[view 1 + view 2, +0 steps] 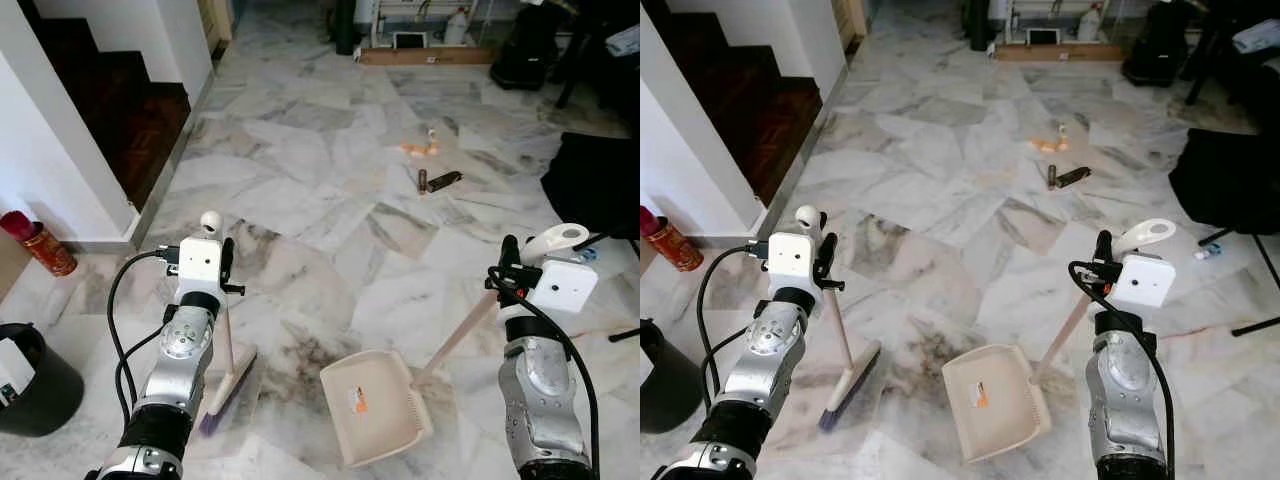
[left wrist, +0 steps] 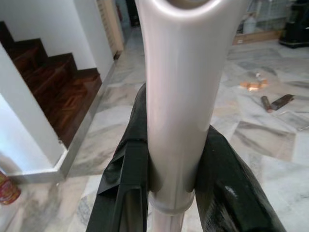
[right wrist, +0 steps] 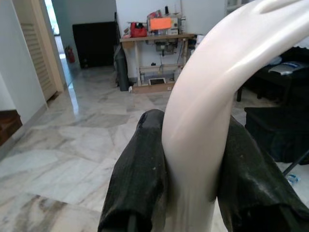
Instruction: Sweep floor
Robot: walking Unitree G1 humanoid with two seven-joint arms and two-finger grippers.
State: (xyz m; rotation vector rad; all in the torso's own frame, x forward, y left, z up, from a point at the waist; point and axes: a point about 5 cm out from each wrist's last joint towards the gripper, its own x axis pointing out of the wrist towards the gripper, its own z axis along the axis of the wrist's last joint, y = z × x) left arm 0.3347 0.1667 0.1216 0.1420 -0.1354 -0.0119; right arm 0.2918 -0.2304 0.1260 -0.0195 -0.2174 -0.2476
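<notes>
A: Both sets of jaws are clenched on handles. The left gripper (image 2: pixel 171 193) clamps the top of the broom (image 1: pixel 226 375) handle, a black finger on each side. The right gripper (image 3: pixel 190 159) pinches the curved handle of the dustpan (image 1: pixel 378 405) in the same way.

B: Where do the tools sit from there?

A: The broom hangs nearly straight down from the left jaws, its bristle head resting on the floor (image 1: pixel 330 210) just below and a little ahead of them. The dustpan's stick slants down and inward from the right jaws, so the pan lies on the floor between the two arms, close to the bristles but apart from them.

B: Why that arrangement?

A: My guess is that a high grip on each handle lets the robot work standing up, and the pan sits where the broom could push dirt into it, though I cannot tell which way its mouth faces.

B: And what is there to sweep?

A: The litter (image 1: pixel 432 165) lies well ahead of both jaws: a few orange bits, a small pale piece, and two dark sticks beside them. Nothing lies near the pan yet.

B: So the sweeping proper has not begun?

A: I'd judge not. The robot likely has to walk forward first. A black bin (image 1: pixel 30 385) stands out beyond the left jaws, probably for emptying later, and a red can (image 1: pixel 40 245) stands by the wall.
</notes>
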